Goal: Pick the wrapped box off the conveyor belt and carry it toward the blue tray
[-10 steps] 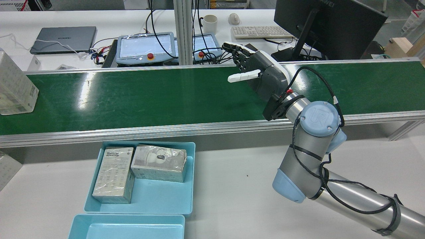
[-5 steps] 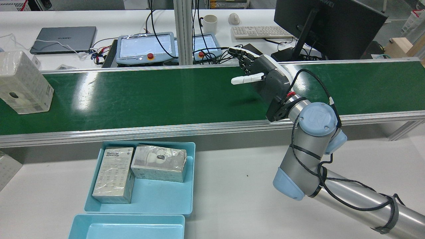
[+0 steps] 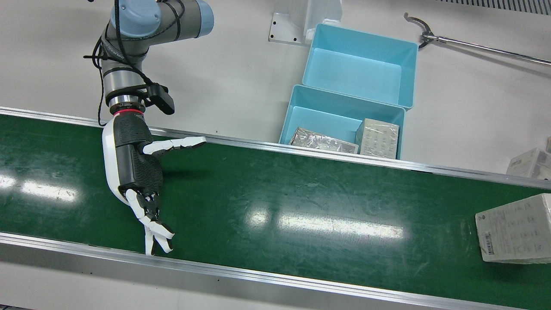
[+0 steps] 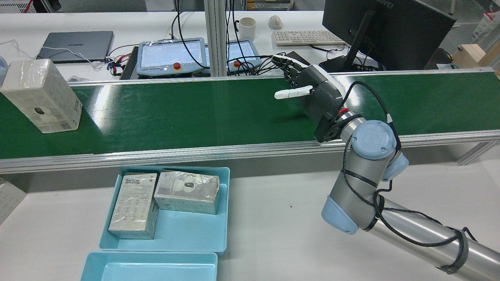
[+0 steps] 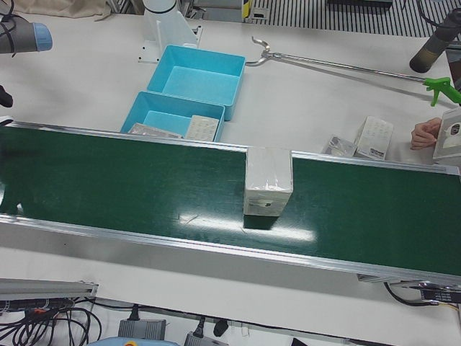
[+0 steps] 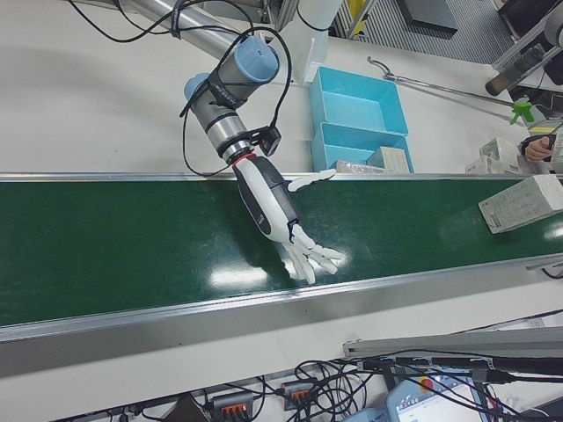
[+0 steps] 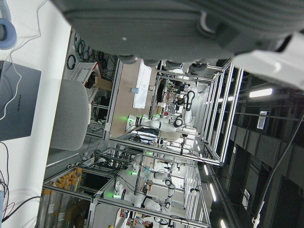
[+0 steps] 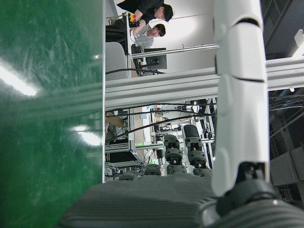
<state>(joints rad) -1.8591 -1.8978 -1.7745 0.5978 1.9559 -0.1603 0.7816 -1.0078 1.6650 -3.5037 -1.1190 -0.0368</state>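
Note:
The wrapped box [image 4: 41,95] stands upright on the green conveyor belt [image 4: 175,113] at its far left in the rear view; it also shows in the front view [image 3: 514,234] and the left-front view [image 5: 268,182]. My right hand [image 4: 308,88] is open and empty, held over the belt well to the right of the box, fingers spread toward the far rail; it also shows in the front view [image 3: 137,172]. The blue tray [image 4: 187,230] sits on the table before the belt with two wrapped boxes [image 4: 134,205] in it. The left hand view shows only part of my left hand [image 7: 156,23].
A second, empty blue tray [image 4: 148,269] lies beside the first. Teach pendants [image 4: 172,56], a laptop [image 4: 76,46] and a monitor [image 4: 384,27] stand beyond the belt. A long grabber tool [image 3: 473,43] and loose boxes [image 5: 373,137] lie on the table.
The wrapped box has travelled rightward along the belt in the rear view, from half cut off at the edge to fully in view. My right hand shifted slightly right, still open.

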